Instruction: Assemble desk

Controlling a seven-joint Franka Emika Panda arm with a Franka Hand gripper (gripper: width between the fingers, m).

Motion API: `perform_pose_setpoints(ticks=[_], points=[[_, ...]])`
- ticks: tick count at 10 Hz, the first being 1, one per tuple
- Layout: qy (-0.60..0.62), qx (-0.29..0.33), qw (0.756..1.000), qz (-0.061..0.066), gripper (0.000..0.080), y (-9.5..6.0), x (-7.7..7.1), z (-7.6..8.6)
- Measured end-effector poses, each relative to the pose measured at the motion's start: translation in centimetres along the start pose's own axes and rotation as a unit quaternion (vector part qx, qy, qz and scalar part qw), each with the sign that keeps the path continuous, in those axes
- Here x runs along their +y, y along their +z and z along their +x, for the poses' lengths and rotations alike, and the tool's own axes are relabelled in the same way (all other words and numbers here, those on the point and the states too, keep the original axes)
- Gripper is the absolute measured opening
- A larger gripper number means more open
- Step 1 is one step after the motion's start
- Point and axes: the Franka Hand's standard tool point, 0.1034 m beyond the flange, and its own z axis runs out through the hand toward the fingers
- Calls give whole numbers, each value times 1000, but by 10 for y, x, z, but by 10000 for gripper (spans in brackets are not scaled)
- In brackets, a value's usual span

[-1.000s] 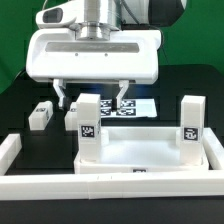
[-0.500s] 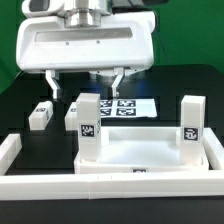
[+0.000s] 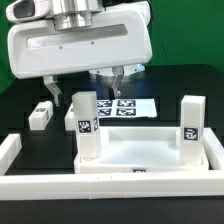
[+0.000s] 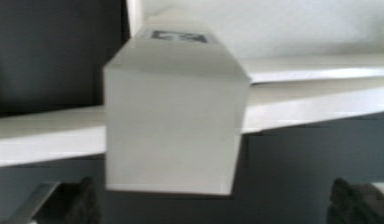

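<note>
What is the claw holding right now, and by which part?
Nothing. The claw is open over the upright leg, fingers clear of it.

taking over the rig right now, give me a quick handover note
Gripper: open, empty, hanging above the left leg.
Tabletop: lies flat inside the border bars.
Legs: the left leg and the right leg stand upright at two tabletop corners. One loose leg and a second loose leg lie on the table, on the exterior view's left of the marker board.
Done: two legs stood in; how tightly they sit cannot be told.
Left: fit the two loose legs.
</note>
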Motion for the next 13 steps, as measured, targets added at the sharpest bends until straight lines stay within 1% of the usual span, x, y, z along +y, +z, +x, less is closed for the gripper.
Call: perform_pose_setpoints(ticks=[1,2,4,5,7,9,11,12,13], points=[[6,-59,998,9,649,4,-5,-8],[6,-47,999,4,649,6,-2,-5],[12,-57,998,-3,649,13,5,-21],[9,-58,998,-5,649,13,2,-21],[19,-58,998,-5,637,14,3,-21],[39,-57,998,-7,293,14,3,-21],[111,-57,992,-6,291,15,1,-21],[163,-56,985,-7,291,15,0,-21],[178,-56,982,-7,291,15,0,-21]])
